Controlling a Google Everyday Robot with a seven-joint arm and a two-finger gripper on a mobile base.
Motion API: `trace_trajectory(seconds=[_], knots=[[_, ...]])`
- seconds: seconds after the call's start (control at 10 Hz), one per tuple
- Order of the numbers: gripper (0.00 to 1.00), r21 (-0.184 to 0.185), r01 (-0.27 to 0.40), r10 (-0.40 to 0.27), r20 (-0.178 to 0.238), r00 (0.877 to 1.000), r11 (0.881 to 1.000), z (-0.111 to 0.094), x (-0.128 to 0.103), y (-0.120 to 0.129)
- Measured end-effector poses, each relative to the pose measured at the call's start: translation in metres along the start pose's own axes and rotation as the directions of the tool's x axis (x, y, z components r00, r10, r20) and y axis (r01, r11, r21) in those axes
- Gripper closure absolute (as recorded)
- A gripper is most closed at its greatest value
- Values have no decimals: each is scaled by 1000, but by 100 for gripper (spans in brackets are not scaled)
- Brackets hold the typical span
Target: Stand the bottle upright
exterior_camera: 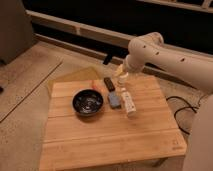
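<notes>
The tool hovers above the bottle; block crowds one flank, not quite touching; other flank free.

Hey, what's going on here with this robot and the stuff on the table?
A one-armed robot is working over a wooden table. Its gripper hovers near the table's far edge, just beyond the bottle, which lies on its side and has not yet been stood up. Close to the bottle's left sit a blue-grey block, a black bar and a black bowl.
</notes>
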Motion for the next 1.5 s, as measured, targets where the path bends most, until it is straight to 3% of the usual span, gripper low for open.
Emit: trace_trajectory(seconds=[0.3, 0.6, 1.1, 1.5], knots=[[35, -12, -32, 32, -10, 999, 999, 16, 8, -8], [35, -26, -56, 55, -24, 998, 998, 46, 3, -30], [35, -91, -112, 101, -120, 988, 989, 110, 10, -47], [35, -91, -117, 96, -208, 974, 989, 155, 14, -60]])
